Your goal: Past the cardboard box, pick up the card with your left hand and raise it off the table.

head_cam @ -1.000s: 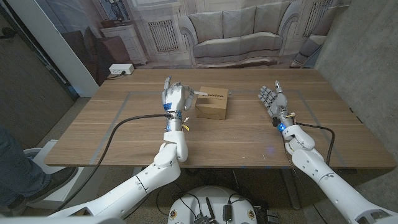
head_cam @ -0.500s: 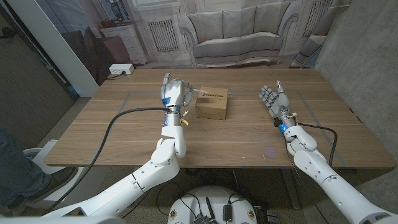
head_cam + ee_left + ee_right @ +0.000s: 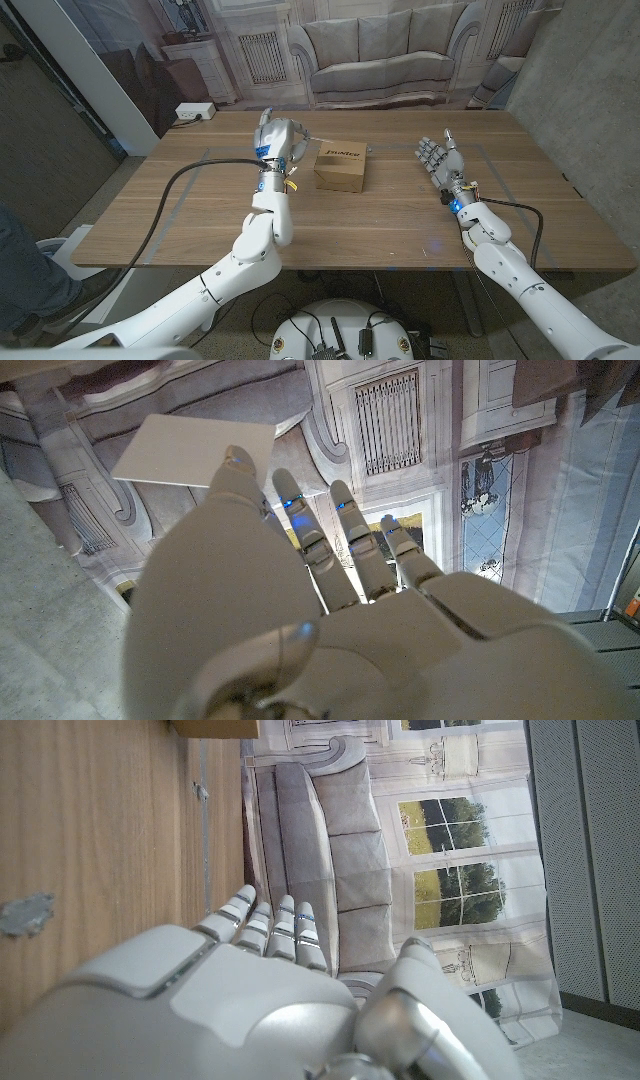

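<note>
The white card point(image 3: 195, 450) is held at the fingertips of the left hand point(image 3: 277, 139), clear of the table point(image 3: 200, 210). In the head view the card point(image 3: 312, 143) shows only as a thin pale sliver edge-on, sticking out from the hand toward the cardboard box point(image 3: 340, 166), just above the box's far left corner. The left wrist view gives what the head view cannot: the card's flat face, with a fingertip point(image 3: 238, 460) overlapping its near edge and only the backdrop behind it. The box stands on the table just beside the left hand.

The right hand point(image 3: 436, 157) is held level above the table's right side, fingers spread and holding nothing, well apart from the box.

Compared with a second ago, the left hand has risen, carrying the card with it; the box and the right hand are where they were.
</note>
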`<act>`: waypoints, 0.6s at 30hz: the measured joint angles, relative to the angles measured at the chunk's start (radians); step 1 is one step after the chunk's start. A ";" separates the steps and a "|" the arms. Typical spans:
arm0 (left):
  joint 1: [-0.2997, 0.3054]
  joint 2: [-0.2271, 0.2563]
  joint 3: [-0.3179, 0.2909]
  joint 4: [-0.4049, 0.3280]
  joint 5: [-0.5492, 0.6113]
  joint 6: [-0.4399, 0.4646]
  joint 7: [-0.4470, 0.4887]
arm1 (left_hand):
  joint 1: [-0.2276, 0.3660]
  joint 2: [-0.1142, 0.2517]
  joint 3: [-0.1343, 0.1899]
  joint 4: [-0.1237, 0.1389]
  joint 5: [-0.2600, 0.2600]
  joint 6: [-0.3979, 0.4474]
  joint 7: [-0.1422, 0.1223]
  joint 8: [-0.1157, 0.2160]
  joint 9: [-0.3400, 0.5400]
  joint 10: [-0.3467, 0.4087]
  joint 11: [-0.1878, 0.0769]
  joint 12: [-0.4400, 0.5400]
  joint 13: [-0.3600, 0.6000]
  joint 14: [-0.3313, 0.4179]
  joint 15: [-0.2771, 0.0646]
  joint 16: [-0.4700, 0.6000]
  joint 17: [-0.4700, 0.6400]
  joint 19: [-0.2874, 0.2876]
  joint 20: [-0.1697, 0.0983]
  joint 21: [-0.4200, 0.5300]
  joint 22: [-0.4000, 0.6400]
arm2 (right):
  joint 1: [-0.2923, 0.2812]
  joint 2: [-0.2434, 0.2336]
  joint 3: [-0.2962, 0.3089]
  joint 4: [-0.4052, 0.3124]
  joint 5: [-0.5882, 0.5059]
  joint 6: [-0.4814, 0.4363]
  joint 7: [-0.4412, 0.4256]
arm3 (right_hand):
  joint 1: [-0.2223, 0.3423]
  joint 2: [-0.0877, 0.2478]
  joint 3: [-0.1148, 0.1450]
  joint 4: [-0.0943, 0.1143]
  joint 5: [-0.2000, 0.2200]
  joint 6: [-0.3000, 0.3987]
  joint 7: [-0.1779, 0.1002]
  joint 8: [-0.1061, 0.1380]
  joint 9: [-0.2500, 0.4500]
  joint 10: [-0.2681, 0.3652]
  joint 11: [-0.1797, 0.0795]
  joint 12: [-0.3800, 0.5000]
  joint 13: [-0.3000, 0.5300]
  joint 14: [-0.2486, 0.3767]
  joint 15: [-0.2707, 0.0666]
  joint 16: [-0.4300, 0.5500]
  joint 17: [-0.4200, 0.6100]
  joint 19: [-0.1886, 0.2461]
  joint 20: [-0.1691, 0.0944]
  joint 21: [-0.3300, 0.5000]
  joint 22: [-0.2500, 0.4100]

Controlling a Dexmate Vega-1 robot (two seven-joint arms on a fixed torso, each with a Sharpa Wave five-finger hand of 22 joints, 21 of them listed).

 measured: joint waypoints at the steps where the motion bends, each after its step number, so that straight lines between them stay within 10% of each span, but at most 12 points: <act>1: 0.002 0.002 -0.005 -0.006 -0.003 -0.001 -0.005 | 0.000 0.000 0.000 0.000 0.000 0.000 0.000 0.000 0.000 0.000 0.000 0.000 0.000 0.000 0.000 0.000 0.000 0.000 0.000 0.000 0.000 | 0.000 0.000 0.000 0.000 0.000 0.000 0.000 | 0.000 0.000 0.000 0.000 0.000 0.000 0.000 0.000 0.000 0.000 0.000 0.000 0.000 0.000 0.000 0.000 0.000 0.000 0.000 0.000 0.000; 18: 0.005 0.032 -0.069 -0.096 -0.049 -0.006 -0.117 | 0.000 0.000 0.000 0.000 0.000 0.000 0.000 0.000 0.000 0.000 0.000 0.000 0.000 0.003 0.003 0.000 0.000 0.002 -0.002 0.000 0.000 | -0.005 -0.003 -0.001 -0.010 0.001 0.001 0.003 | 0.000 0.000 0.000 0.000 0.000 0.000 0.000 0.000 0.000 0.000 0.000 0.000 0.000 0.000 0.000 0.000 0.000 0.000 0.000 0.000 0.000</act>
